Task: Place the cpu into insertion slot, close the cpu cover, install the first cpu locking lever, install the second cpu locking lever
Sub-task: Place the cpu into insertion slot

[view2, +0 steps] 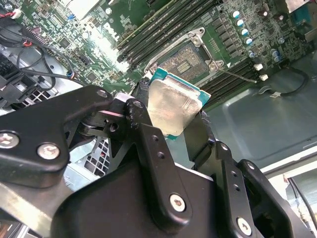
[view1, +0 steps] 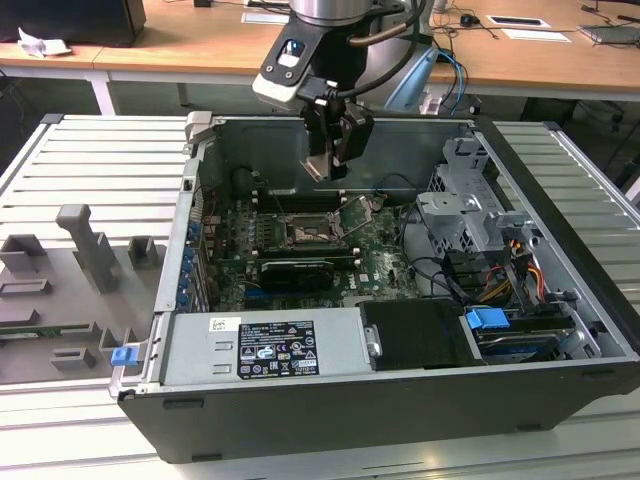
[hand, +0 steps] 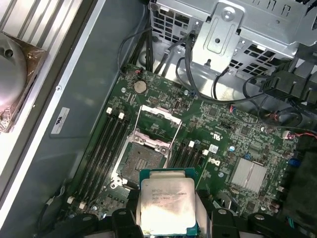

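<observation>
My gripper (view1: pixel 328 172) hangs inside the open computer case, above the motherboard, and is shut on the cpu (view1: pixel 318 164). In both wrist views the cpu (view2: pixel 173 106) (hand: pixel 167 206) is a square chip with a pale grey metal top and a teal edge, pinched by its sides between black fingers (view2: pixel 143 99). The insertion slot (hand: pixel 143 158) (view2: pixel 185 62) (view1: pixel 305 232) lies bare on the green board below, a short way ahead of the chip. The cpu cover (hand: pixel 157 124) stands tilted up at the slot's far side. A thin locking lever (view2: pixel 237 75) sticks out beside the slot.
Long black memory slots (hand: pixel 104 144) flank the socket on both sides. A grey power-supply box (view1: pixel 265 345) fills the case's near side, and a metal drive cage (view1: pixel 470 205) with cables stands at the exterior view's right. Grey fixtures (view1: pixel 90 250) sit outside the case at the left.
</observation>
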